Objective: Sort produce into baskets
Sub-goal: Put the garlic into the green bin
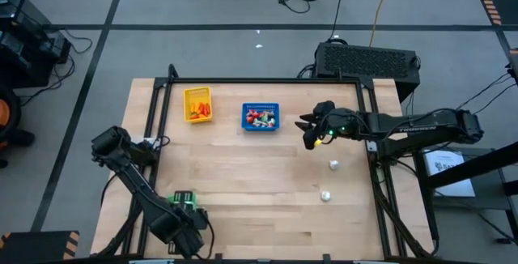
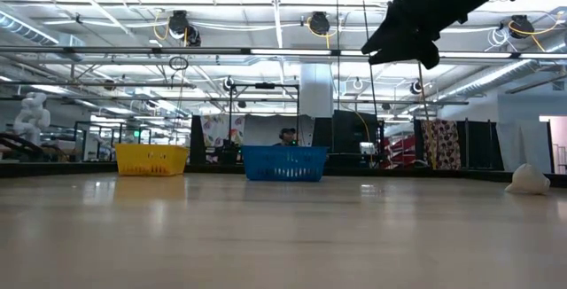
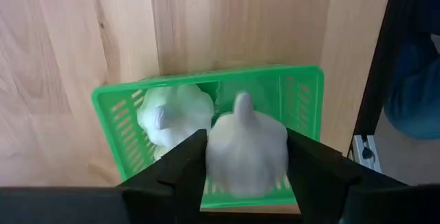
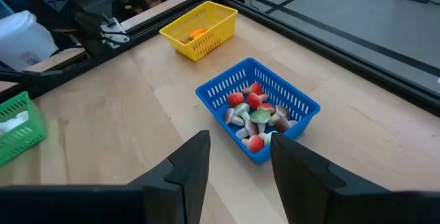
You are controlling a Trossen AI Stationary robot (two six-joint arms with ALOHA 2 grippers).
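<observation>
Releasing a garlic bulb (image 3: 246, 147) from its opening fingers, stem tip pointing away from the wrist, the left gripper (image 3: 246, 157) hovers over the green basket (image 3: 110, 107) near the table's front-left edge. The right gripper (image 4: 239, 157), fingers apart and empty, hangs beside the blue basket (image 4: 301, 104).

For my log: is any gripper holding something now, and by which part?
Left gripper is letting go of a garlic bulb held by its round sides, above the green basket. Right gripper holds nothing.
</observation>
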